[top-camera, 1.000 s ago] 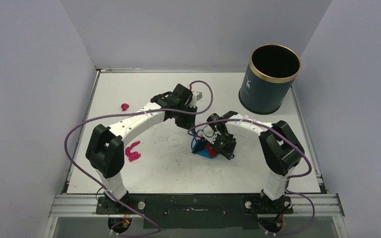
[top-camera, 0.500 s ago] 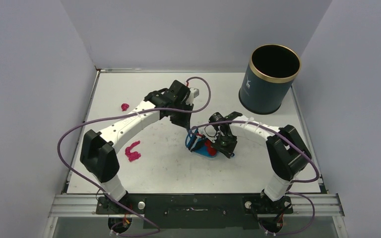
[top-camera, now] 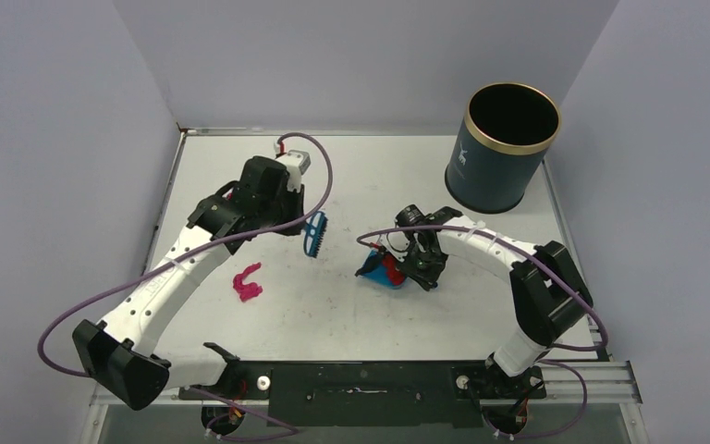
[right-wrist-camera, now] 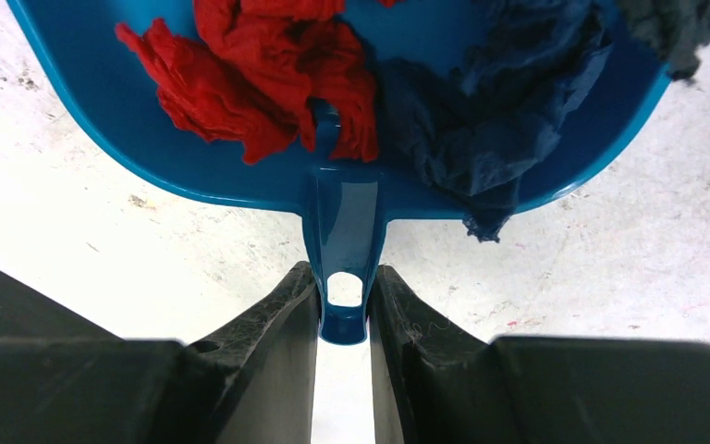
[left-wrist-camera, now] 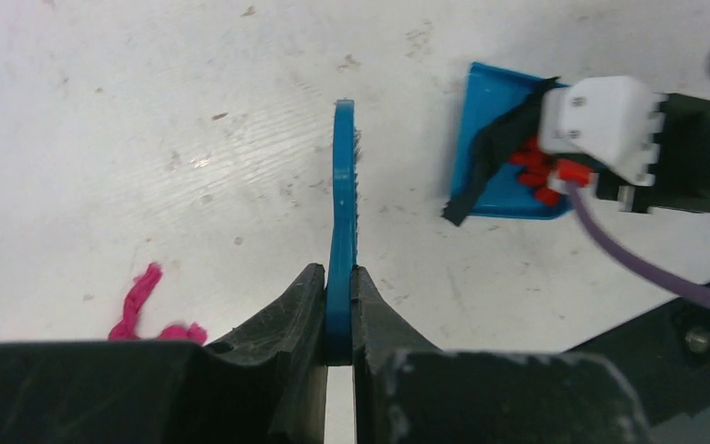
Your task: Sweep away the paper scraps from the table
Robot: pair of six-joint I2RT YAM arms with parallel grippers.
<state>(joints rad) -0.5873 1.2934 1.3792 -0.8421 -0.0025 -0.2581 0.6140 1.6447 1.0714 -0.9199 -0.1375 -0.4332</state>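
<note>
My left gripper [top-camera: 300, 225] [left-wrist-camera: 337, 289] is shut on the handle of a small blue hand brush [top-camera: 315, 233] [left-wrist-camera: 343, 185], held edge-on well above the table [top-camera: 379, 171]. A magenta paper scrap [top-camera: 248, 283] [left-wrist-camera: 143, 305] lies to the brush's left and nearer the front. To the brush's right, my right gripper [top-camera: 418, 268] [right-wrist-camera: 344, 298] is shut on the handle of the blue dustpan [top-camera: 375, 270] [right-wrist-camera: 240, 185], which rests on the table. Red scraps [right-wrist-camera: 259, 74], a dark blue scrap [right-wrist-camera: 490, 120] and a black scrap [right-wrist-camera: 684, 23] lie in the pan.
A dark cylindrical bin [top-camera: 504, 148] with a gold rim stands at the back right corner. Purple cables loop from both arms. Grey walls close in the table on the left, back and right.
My left arm has swung left with the brush, away from the dustpan and out over the left middle of the table. The right gripper and dustpan have barely shifted.
</note>
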